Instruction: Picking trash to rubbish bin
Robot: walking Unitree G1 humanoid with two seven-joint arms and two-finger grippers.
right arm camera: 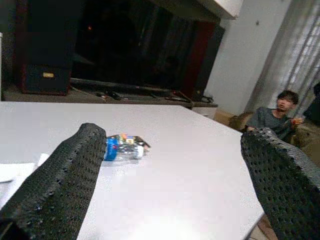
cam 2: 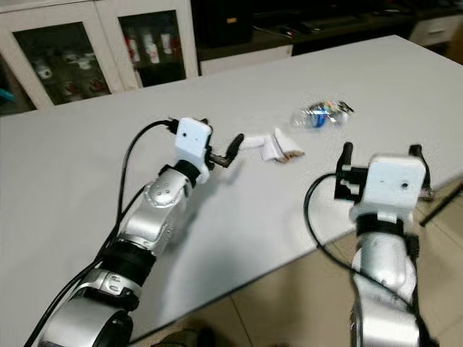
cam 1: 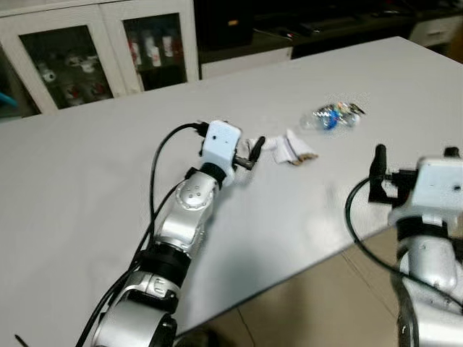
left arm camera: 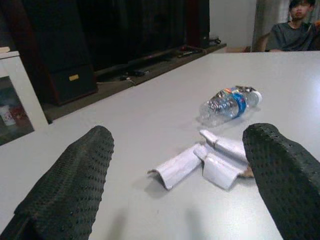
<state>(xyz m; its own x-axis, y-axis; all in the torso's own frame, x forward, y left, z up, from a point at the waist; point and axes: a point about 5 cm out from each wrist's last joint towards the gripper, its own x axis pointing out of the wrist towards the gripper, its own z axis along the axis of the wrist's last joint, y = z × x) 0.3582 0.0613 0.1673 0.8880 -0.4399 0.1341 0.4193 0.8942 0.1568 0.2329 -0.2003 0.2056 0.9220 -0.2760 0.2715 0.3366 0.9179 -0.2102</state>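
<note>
Paper scraps [left arm camera: 200, 162] lie on the table [cam 1: 87, 188] just ahead of the left gripper [left arm camera: 185, 180], fingers spread wide and empty (reaching step); next, advance and close.

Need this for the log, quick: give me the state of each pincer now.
Left pincer: open, holding nothing, aimed at the crumpled paper scraps.
Right pincer: open, holding nothing, facing the plastic bottle.
</note>
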